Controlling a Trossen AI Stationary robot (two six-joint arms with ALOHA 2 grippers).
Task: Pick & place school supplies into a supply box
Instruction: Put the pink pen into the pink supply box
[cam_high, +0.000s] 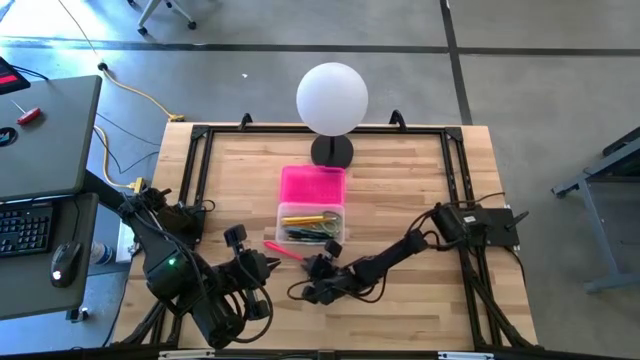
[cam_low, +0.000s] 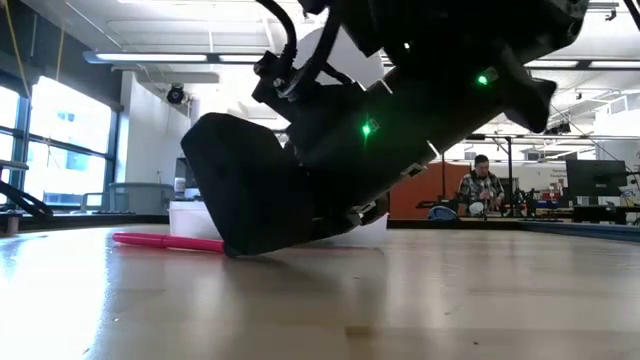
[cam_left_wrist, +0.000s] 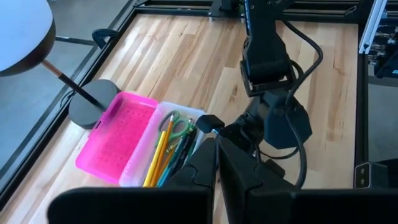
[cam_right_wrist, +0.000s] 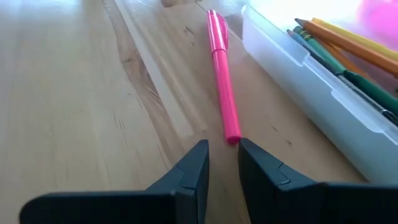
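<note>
The right gripper (cam_right_wrist: 219, 163) sits low over the wooden table (cam_high: 400, 190), near the middle of its front edge. Its two dark fingers (cam_right_wrist: 193, 171) stand a narrow gap apart with nothing between them; the near end of a pink pen (cam_right_wrist: 221, 74) lies on the wood just beyond their tips, not visibly pinched. The pen runs away from the fingers alongside the long wall of the supply box (cam_right_wrist: 311, 81), close to it but apart.

The left gripper (cam_left_wrist: 214, 171) hangs over the table's front-left part, its fingers (cam_left_wrist: 202, 174) almost pressed together and empty, pointing towards the box and the right arm's wrist.

The clear supply box (cam_high: 310, 225) stands open near the table's middle, with pencils, pens and green-handled scissors (cam_left_wrist: 180, 127) inside. Its pink lid (cam_high: 313, 185) lies flat, touching the box on the far side. Behind it, by the back edge, stands a white globe lamp (cam_high: 332, 97) on a black base.

In the low view the dark body of an arm fills much of the picture's upper middle and hides the box almost wholly; most of the pen's length shows. It is the right arm.

A grey desk with a keyboard (cam_high: 25, 228) and mouse stands off the table's left edge. Beyond, a person (cam_low: 482, 190) sits at a far bench in a bright workshop.
</note>
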